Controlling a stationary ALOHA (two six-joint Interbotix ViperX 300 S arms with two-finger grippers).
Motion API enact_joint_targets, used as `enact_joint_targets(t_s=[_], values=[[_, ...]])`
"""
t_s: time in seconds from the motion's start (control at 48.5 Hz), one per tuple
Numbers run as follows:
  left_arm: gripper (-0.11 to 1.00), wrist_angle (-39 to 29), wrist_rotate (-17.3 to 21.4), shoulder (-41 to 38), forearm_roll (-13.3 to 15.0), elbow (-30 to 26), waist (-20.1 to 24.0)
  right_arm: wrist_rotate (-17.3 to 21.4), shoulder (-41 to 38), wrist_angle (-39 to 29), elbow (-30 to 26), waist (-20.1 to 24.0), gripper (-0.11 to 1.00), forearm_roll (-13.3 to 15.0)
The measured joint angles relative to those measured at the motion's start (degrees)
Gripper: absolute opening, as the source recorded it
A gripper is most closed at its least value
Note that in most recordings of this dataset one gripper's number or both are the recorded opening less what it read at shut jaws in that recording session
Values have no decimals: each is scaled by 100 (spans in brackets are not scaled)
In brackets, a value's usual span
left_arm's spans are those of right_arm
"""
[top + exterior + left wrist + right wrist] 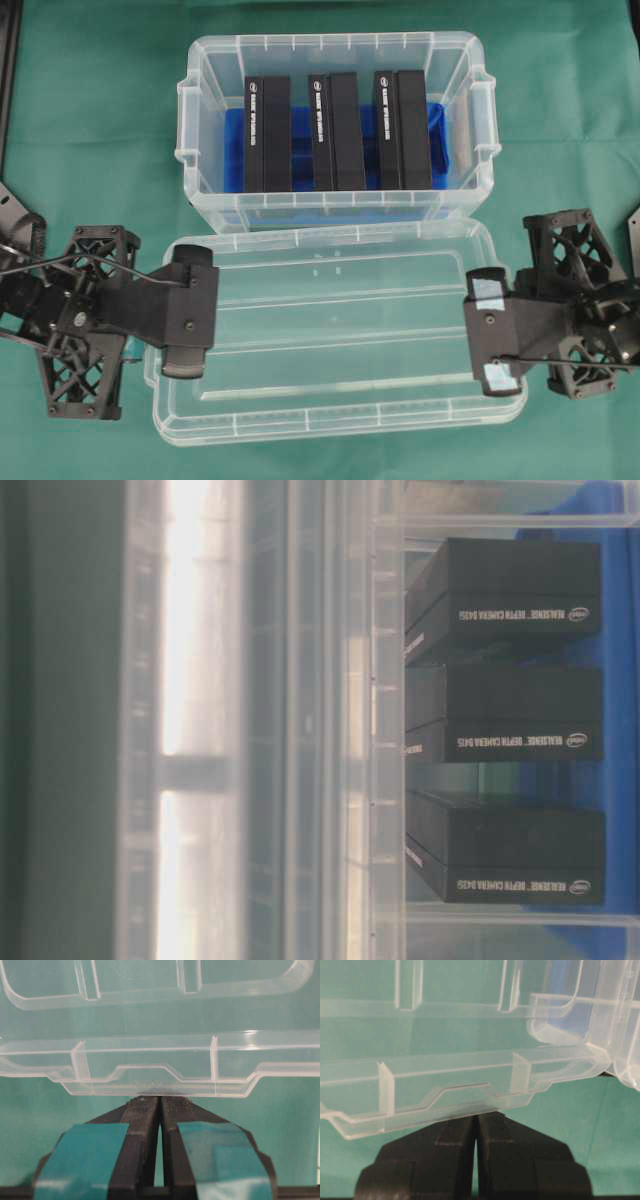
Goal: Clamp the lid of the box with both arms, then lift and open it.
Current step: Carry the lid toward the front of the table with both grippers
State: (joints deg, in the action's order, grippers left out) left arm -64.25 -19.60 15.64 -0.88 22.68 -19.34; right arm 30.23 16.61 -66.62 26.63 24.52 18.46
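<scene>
lid (pixel 335 335): I see it off the box (pixel 335 125), held up in front of it
left tool (pixel 159 1102): shut, tips under lid's left rim
right tool (pixel 476 1122): shut, tips under right rim

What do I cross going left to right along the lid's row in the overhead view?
Left black wedge gripper → flat clear plastic lid → right black wedge gripper.

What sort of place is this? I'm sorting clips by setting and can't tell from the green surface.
Most likely a robot lab bench, not a home. A green cloth covers the table, two black grippers, left and right, hold up a clear lid, and the box holds boxed depth cameras.
</scene>
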Motion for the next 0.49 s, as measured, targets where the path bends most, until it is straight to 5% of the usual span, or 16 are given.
enact_joint_targets(t_s=[0.227, 0.494], values=[[2, 158, -237, -299, 0, 53, -123, 325, -185, 62, 97, 70, 1, 0], [2, 958, -598, -545, 0, 510, -290, 756, -439, 896, 650, 79, 1, 0]])
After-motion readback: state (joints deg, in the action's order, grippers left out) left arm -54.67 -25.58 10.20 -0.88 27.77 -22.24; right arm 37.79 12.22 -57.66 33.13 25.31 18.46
